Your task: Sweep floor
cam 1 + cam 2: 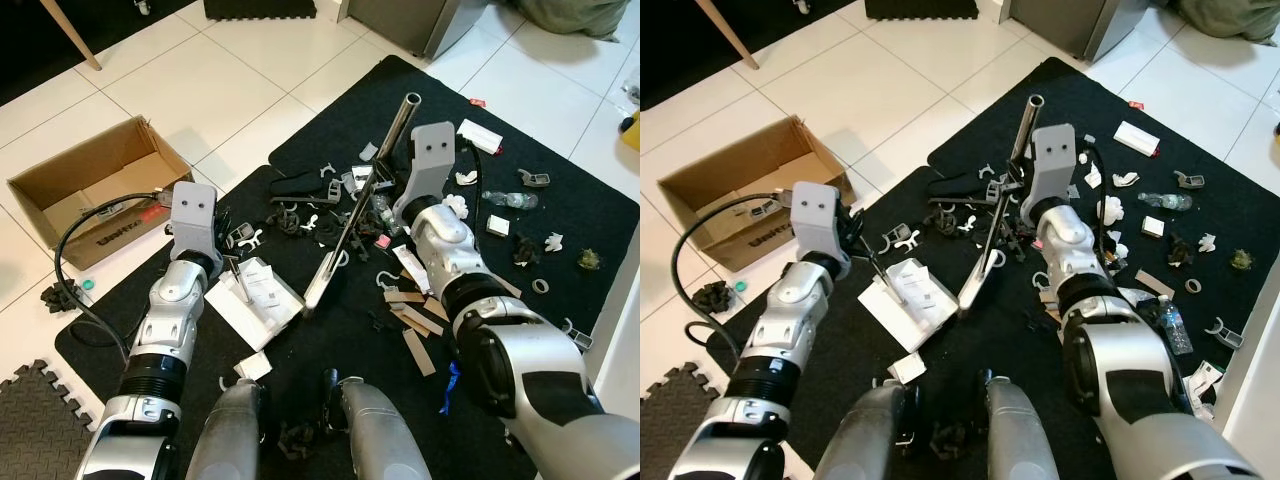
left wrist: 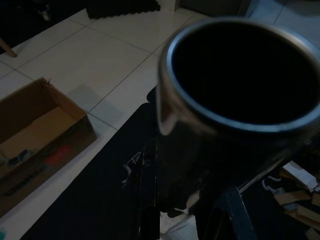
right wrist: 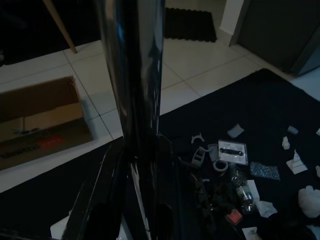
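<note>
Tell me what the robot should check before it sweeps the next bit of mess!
1. Right gripper on the metal broom pole: ok, it is at the pole; whether it is clamped, cannot tell.
2. Left gripper on the white dustpan: at its handle; clamped, cannot tell.
3. Broom head down on the black mat: ok.
4. Litter between broom and dustpan: no, hardly any lies there.
5. Cardboard box out of the way: ok, off the mat.
</note>
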Available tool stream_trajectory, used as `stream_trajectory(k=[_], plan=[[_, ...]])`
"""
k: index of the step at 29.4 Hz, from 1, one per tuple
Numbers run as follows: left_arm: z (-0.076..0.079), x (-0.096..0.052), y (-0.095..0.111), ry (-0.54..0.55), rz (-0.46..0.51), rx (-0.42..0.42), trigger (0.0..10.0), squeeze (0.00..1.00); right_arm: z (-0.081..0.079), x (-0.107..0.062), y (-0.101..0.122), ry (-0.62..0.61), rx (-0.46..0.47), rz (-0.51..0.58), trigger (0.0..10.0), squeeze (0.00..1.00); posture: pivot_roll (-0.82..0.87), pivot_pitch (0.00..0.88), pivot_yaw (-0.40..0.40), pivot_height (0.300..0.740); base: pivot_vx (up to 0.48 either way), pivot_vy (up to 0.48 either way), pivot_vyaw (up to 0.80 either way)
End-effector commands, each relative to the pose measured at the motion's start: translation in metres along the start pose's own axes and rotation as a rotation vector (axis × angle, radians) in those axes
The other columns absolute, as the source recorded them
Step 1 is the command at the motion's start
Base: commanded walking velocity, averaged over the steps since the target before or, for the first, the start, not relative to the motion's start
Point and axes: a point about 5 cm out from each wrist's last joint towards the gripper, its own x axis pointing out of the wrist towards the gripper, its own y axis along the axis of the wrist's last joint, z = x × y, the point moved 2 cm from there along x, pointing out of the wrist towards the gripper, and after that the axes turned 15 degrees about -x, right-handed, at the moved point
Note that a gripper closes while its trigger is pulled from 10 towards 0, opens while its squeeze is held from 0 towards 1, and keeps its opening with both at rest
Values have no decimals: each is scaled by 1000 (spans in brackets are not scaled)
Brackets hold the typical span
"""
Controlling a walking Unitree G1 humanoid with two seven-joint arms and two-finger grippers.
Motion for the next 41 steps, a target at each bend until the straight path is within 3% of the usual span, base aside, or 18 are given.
stream_trajectory(k=[1, 11, 12, 20, 25, 28, 32, 41], plan=[[5, 0, 9, -3, 65, -7, 10000, 0, 6, -1, 6, -26, -2, 51, 10000, 0, 87, 78, -81, 740, 0, 0, 0], [0, -3, 8, 49, 92, 6, 10000, 0, 4, -3, 3, -13, 1, 49, 10000, 0, 81, 71, -113, 740, 0, 0, 0], [0, -4, 6, 52, 92, -10, 10000, 0, 3, -3, 2, -4, -1, 45, 10000, 0, 77, 74, -161, 740, 0, 0, 0], [4, -7, 1, 89, 104, -41, 10000, 0, -3, -4, 0, 52, -35, 41, 10000, 0, 77, 72, -206, 740, 0, 0, 0], [16, -11, -10, 71, 83, -38, 10000, 0, 5, -3, 4, 20, -42, 50, 10000, 0, 77, 86, -177, 740, 0, 0, 0], [14, -11, -10, 47, 74, 25, 10000, 0, 4, -2, 6, -6, -18, 50, 10000, 0, 86, 79, -152, 740, 0, 0, 0], [6, -3, 6, 46, 100, 44, 10000, 0, -4, -2, 4, 0, -4, 60, 10000, 0, 89, 65, -90, 740, 0, 0, 0], [9, 7, 20, -10, 113, 152, 10000, 0, 3, -8, 1, -65, -4, 89, 10000, 0, 76, 48, 6, 740, 0, 0, 0]])
